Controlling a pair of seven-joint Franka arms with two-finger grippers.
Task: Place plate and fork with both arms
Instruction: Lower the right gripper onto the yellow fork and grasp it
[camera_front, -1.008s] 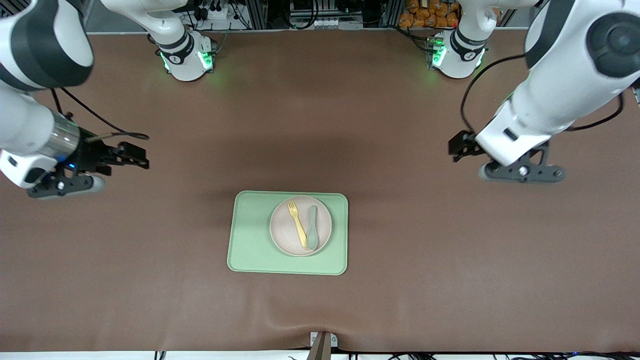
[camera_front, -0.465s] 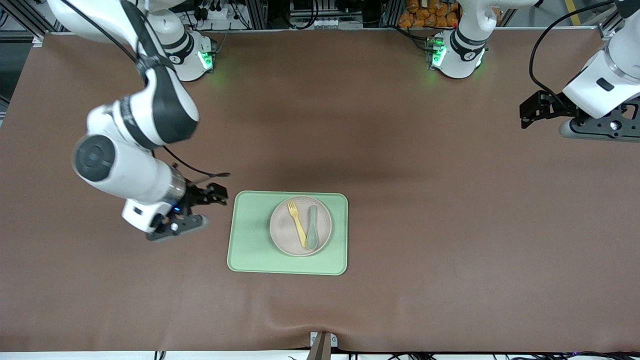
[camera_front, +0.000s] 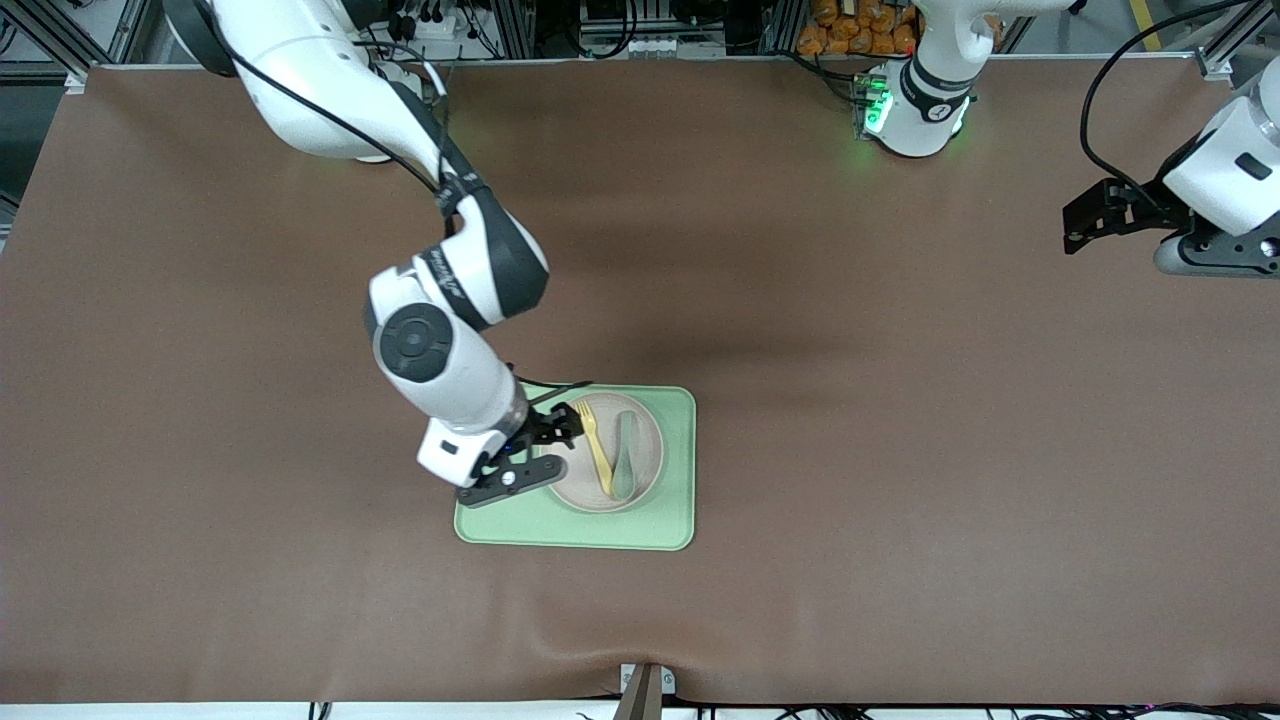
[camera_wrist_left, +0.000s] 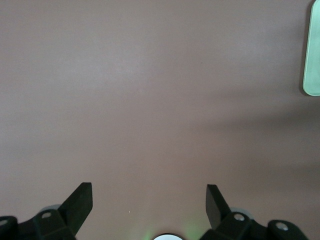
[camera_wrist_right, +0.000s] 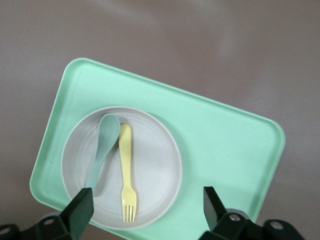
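- Our right gripper (camera_front: 548, 440) has swung in over the plate (camera_front: 645, 460) — fingers wide, fork (camera_front: 597, 452) unheld.
- Our left gripper (camera_wrist_left: 149, 199) has withdrawn to the table edge, wide, waiting.

no text, label, brand or number can be read here. the right arm (camera_front: 440, 300) carries a small light marking on the dark band next to its grey joint, above the green tray (camera_front: 500, 500), but the letters are too small to make out. the lit base (camera_front: 915, 100) of the left arm, well away from that tray toward the robots' side of the table, shows a small round mark that cannot be read either.
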